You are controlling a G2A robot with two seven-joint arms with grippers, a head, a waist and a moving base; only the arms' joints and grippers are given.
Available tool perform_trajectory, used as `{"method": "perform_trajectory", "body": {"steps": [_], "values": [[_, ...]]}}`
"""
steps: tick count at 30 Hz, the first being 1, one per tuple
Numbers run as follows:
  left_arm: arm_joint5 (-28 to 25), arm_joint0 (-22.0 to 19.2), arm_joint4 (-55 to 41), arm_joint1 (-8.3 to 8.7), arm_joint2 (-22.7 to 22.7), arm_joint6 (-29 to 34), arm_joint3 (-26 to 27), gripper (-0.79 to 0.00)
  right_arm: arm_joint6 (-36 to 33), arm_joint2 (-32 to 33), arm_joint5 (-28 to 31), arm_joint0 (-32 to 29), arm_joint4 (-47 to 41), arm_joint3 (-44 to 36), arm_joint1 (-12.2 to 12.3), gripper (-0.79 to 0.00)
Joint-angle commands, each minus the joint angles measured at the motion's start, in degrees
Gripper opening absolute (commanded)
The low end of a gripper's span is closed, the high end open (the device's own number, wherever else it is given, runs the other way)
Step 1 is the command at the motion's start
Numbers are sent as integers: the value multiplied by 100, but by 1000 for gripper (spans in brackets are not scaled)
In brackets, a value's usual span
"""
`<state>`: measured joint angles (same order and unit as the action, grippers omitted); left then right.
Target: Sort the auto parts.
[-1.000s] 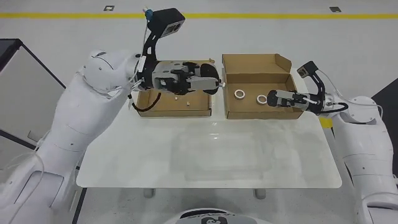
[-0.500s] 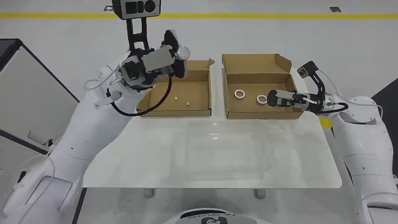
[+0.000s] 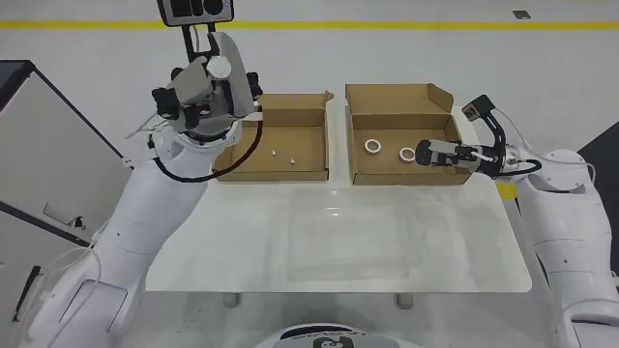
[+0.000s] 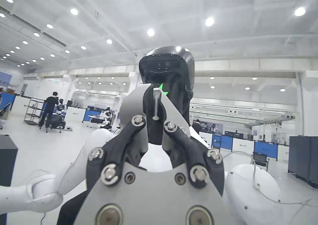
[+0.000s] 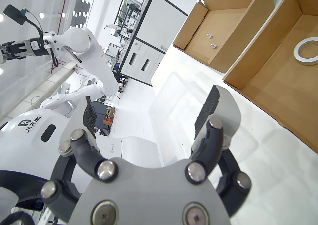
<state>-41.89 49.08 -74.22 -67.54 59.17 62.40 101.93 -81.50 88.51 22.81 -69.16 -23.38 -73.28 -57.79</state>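
My left gripper (image 4: 154, 92) is raised high above the table's left side (image 3: 215, 82), pointing up, and is shut on a small threaded bolt (image 4: 156, 105). Two small bolts (image 3: 283, 157) lie in the left cardboard box (image 3: 308, 108); the right wrist view shows them too (image 5: 212, 40). The right cardboard box (image 3: 398, 101) holds a metal ring (image 3: 371, 145) and a second ring (image 3: 407, 155). My right gripper (image 3: 423, 152) is held well above the table, pointing left, open (image 5: 151, 109) with nothing between its fingers.
A clear plastic tray (image 3: 348, 242) sits in the middle of the white table (image 3: 193, 261), in front of both boxes. The boxes stand side by side at the table's far edge with their flaps up. A dark-framed cabinet (image 3: 29, 145) stands to the left.
My left arm has lifted away from the left box, swung left and up, and turned its wrist upward with the bolt. The right arm has kept still.
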Motion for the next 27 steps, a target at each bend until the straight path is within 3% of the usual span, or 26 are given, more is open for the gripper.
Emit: {"method": "perform_trajectory", "body": {"steps": [1,8,13,22,27], "values": [[12,13,299,-23,101,11,-77,-785,0,0,0,0,-2,0,0,0],[55,64,1571,-49,396,53,-246,-785,0,0,0,0,-2,0,0,0],[21,104,1788,-71,469,20,-200,-785,0,0,0,0,-2,0,0,0],[198,252,320,-217,494,197,206,-785,0,0,0,0,-2,0,0,0],[400,291,311,-309,640,399,203,-785,0,0,0,0,-2,0,0,0]]}}
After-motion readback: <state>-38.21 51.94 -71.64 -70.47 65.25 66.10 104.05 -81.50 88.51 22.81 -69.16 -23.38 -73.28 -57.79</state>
